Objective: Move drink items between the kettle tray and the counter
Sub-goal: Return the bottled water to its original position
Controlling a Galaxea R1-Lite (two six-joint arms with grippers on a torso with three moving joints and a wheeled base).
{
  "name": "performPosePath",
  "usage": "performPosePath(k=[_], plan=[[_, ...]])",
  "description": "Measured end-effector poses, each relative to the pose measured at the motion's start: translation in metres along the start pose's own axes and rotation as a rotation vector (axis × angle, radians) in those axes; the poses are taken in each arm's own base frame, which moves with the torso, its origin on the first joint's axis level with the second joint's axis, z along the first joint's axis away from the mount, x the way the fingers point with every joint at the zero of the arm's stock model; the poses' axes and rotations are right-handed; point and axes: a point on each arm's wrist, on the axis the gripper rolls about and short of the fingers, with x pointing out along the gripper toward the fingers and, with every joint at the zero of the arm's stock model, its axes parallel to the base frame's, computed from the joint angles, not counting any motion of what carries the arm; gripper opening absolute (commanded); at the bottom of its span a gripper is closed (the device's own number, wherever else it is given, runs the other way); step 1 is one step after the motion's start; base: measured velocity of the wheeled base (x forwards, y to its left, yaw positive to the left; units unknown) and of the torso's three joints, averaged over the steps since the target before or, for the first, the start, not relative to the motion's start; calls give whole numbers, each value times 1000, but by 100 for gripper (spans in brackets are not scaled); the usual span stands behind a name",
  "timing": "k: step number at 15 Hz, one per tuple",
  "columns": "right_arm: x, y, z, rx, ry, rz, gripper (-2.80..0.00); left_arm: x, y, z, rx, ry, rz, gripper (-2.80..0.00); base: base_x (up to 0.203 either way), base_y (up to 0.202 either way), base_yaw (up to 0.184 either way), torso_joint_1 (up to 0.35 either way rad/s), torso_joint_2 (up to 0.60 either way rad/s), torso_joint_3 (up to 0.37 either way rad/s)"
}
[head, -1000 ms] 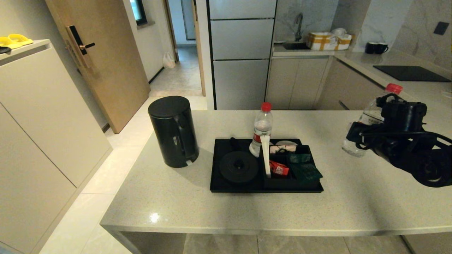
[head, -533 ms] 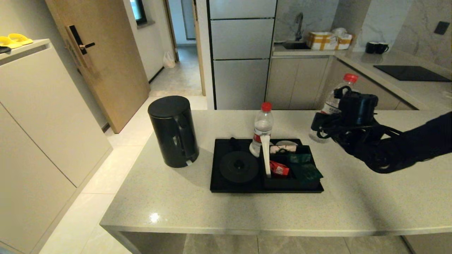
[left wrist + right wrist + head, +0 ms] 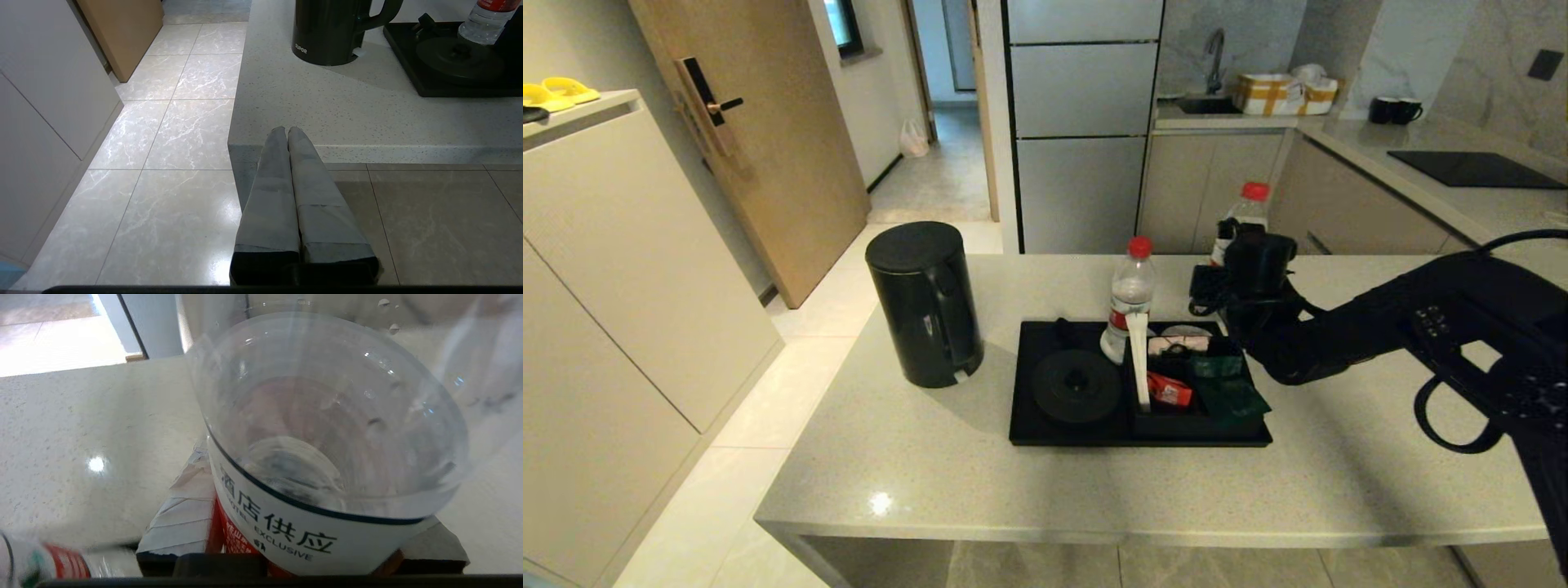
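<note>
Across the middle of the head view lay the grey-beige speckled surface (image 3: 915,465), a broad stone slab with a thick front edge. On it, toward its left part, the tall black kettle (image 3: 924,304) stood upright with its side handle turned toward the kettle tray (image 3: 1023,392), just beside that tray but not on it. The flat black tray sat near the middle of the surface; its round kettle base (image 3: 1076,386) was bare, and the boxed section (image 3: 1202,384) on the tray's right half held red, green and pale sachets. A water bottle (image 3: 1128,304) with a red cap stood upright at the tray's far edge, between the base and the boxed section. The right arm reached in from the right, and its right end effector (image 3: 1235,278) was clenched around a second bottle (image 3: 1245,206), held upright in the air above the tray's far right corner; the red cap, neck, shoulder and part of the label showed above the black wrist. In the right wrist view the fingers (image 3: 186,510) pressed against the red-and-white label on either side of that held bottle. The left end effector (image 3: 287,132) hung parked below and in front of the surface's near left corner, over the tiled floor (image 3: 175,122), with its two fingers pressed together on nothing.
</note>
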Motion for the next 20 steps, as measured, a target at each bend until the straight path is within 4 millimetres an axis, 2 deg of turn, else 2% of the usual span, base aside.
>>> performPosePath(k=[5,13,20], plan=[[23,15,-14,-69,-36,-4,-280,0,0,0,0,0,1,-280,0,0,0,0,0,0],[33,21,-55,-111,36,-6,-280,0,0,0,0,0,0,-280,0,0,0,0,0,0],[32,22,-59,-111,71,-21,-280,0,0,0,0,0,1,-280,0,0,0,0,0,0]])
